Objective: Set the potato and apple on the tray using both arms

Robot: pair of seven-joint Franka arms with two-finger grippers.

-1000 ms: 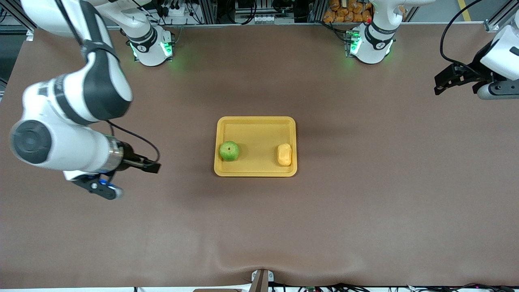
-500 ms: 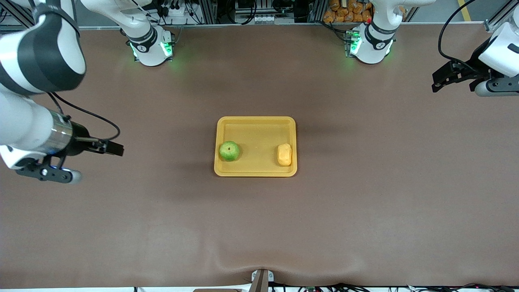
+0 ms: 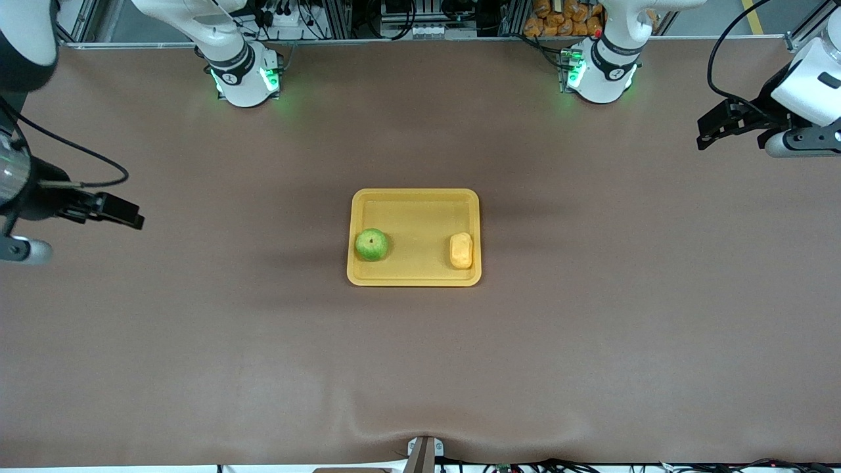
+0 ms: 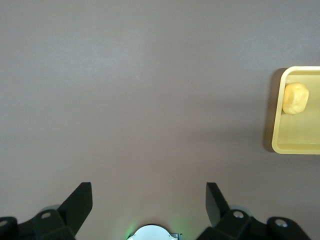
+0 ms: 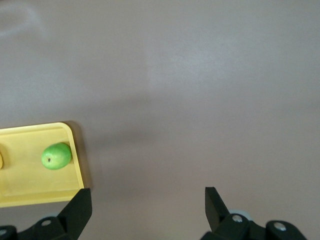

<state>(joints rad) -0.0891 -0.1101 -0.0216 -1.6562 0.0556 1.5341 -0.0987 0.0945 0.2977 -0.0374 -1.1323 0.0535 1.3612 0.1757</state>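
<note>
1. The tray (image 3: 414, 197) lies mid-table.
2. The apple (image 3: 372, 244) sits in the tray by the rim toward the right arm's end.
3. The potato (image 3: 461, 250) sits by the rim toward the left arm's end.
4. The left gripper (image 4: 149, 200) hangs well clear of the tray, fingers apart, empty.
5. The right gripper (image 5: 148, 204) likewise, fingers apart, empty.

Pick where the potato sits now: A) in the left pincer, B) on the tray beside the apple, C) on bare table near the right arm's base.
B: the potato lies on the tray, toward the left arm's end, with the apple apart from it.
</note>
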